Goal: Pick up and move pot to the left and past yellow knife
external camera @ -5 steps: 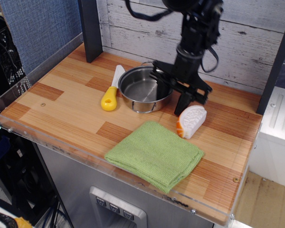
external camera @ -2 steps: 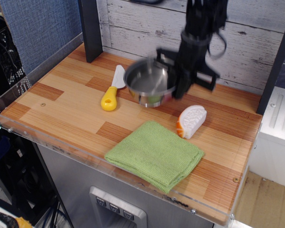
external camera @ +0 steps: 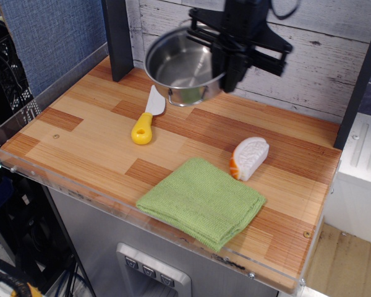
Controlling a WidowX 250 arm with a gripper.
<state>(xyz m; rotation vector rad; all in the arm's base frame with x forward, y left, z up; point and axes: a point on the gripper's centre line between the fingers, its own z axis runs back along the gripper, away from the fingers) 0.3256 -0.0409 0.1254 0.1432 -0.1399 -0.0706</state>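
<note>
The shiny steel pot hangs in the air, tilted, well above the wooden table near the back wall. My gripper is shut on the pot's right rim and holds it up. The yellow knife lies on the table below and to the left of the pot, yellow handle toward the front, white blade toward the back. The pot's lower edge overlaps the blade tip in this view, but the pot is raised off the table.
A white-and-orange wedge toy lies right of centre. A folded green cloth lies at the front. A dark post stands at the back left. A clear plastic rim edges the table.
The pot was lifted off the table in my gripper. It rose and moved up and to the left, and now hangs over the knife's blade end.
</note>
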